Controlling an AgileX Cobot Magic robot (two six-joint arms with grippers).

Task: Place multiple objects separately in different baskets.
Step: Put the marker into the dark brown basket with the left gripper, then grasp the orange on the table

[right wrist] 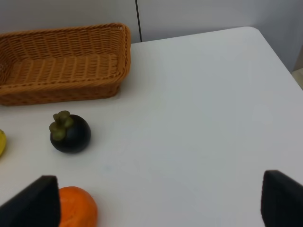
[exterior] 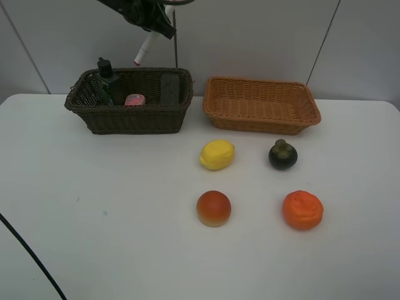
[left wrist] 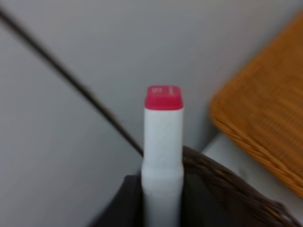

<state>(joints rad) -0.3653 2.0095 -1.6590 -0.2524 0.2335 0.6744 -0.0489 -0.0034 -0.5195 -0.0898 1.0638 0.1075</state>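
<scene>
Brown wicker basket [exterior: 137, 120] holds green bottle [exterior: 107, 78], pink bottle [exterior: 134, 100] and black eraser [exterior: 169, 89]. White marker [exterior: 144, 49] hangs over its back rim, left fingers [exterior: 161, 24] clamped shut on it. Right fingers [right wrist: 35, 201] gape, empty. Lemon [exterior: 217, 154], mangosteen [exterior: 282, 154], orange [exterior: 302, 209] and red-orange fruit [exterior: 214, 208] wait on the bench [exterior: 94, 219], front-right of that basket. The tan basket [exterior: 259, 125] alongside is empty. Left arm is largely cropped out.
</scene>
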